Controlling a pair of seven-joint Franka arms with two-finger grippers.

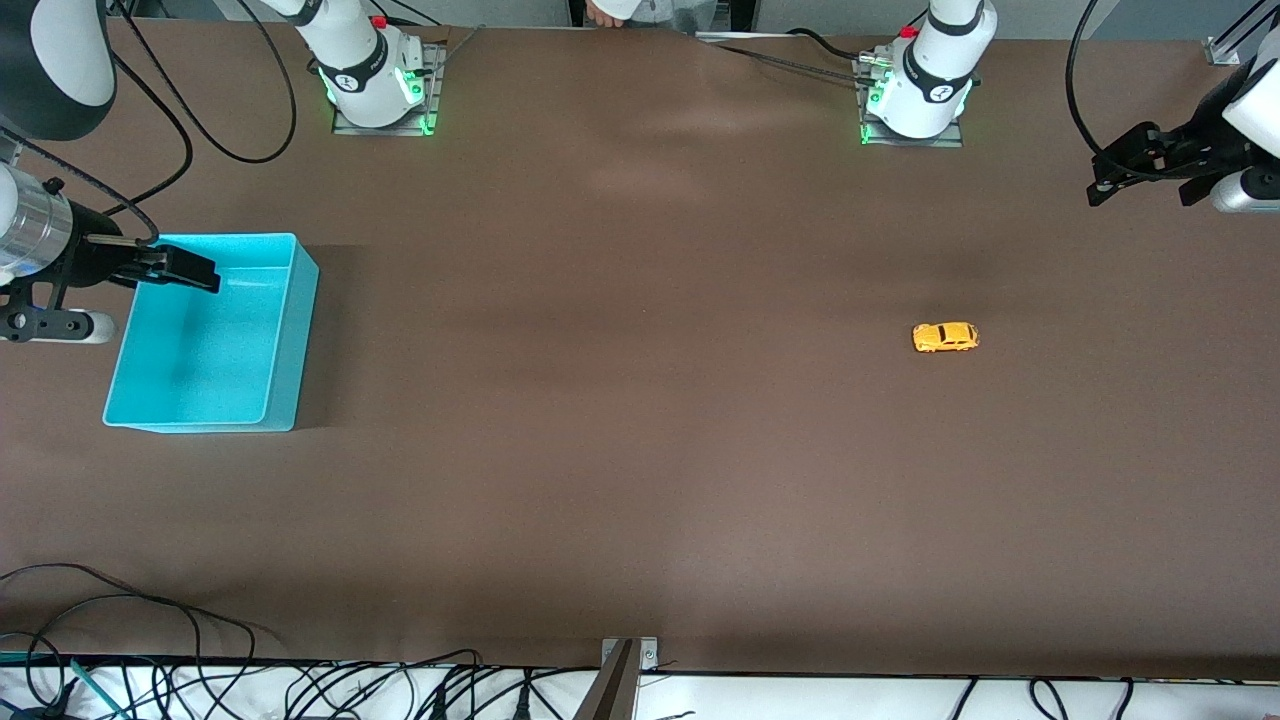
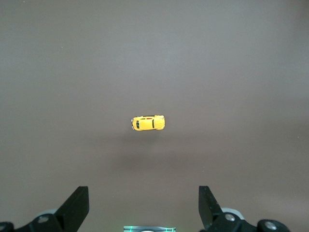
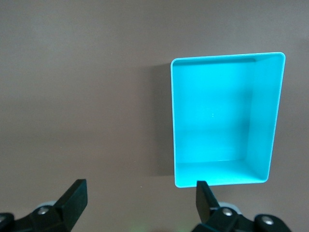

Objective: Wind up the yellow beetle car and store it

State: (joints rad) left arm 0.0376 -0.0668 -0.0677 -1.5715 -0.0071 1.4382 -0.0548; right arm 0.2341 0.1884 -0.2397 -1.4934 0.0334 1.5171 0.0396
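Nothing done yet by the look of it: yellow beetle car (image 1: 945,337) on all four wheels on the bare table (image 1: 640,450), well apart from the turquoise bin (image 1: 281,330) at the right arm's end, unwound and unstored; winding, lifting and dropping in all left to do. Long axis running along the table's length; which end is the nose, cannot tell. Up high, left gripper (image 1: 1150,165) spread wide and empty, short of the car and off toward the left arm's end; right gripper (image 1: 185,270) likewise spread, waiting over the bin's rim.

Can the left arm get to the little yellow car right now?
Probably yes. The yellow beetle car sits alone on bare table toward the left arm's end, nothing around it. The left gripper hangs open up in the air near it, holding nothing.
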